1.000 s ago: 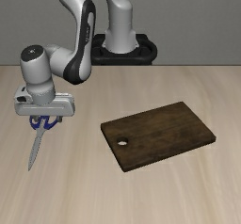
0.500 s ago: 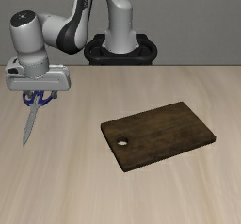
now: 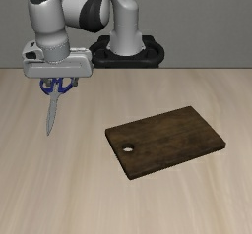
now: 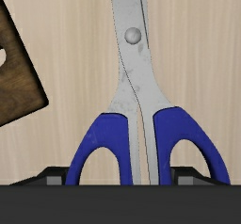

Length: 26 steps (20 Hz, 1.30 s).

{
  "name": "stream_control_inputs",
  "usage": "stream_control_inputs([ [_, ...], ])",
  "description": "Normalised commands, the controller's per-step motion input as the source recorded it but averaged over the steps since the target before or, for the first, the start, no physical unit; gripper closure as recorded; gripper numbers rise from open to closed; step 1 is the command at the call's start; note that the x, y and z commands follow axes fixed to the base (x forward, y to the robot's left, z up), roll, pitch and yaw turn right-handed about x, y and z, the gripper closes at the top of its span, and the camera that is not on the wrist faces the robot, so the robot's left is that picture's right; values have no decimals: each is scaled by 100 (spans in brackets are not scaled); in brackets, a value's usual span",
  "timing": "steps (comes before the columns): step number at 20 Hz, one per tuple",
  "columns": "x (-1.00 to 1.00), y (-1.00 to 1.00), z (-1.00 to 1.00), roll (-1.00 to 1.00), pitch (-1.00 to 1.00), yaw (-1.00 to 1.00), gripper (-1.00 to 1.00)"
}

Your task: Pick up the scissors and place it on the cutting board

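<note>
The arm has swung up and across over the last second: the scissors (image 3: 52, 102), which hung lower at the exterior view's left, now ride higher and closer to the cutting board (image 3: 165, 140). That looks like the carry under way, with the pick done and the placing not yet. The gripper (image 3: 57, 81) is closed on the blue handles, its fingers drawn in to grip them, and the blades hang point-down, clear of the table (image 3: 59, 194). The board lies well apart, nothing on it.
</note>
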Motion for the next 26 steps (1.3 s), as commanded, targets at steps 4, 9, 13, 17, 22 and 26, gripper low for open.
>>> stream_control_inputs([
  [4,0,100,0,0,0,0,100],
  [9,0,100,0,0,0,0,100],
  [13,0,100,0,0,0,0,100],
  [17,0,100,0,0,0,0,100],
  [22,0,100,0,0,0,0,100],
  [26,0,0,-75,0,0,0,-100],
])
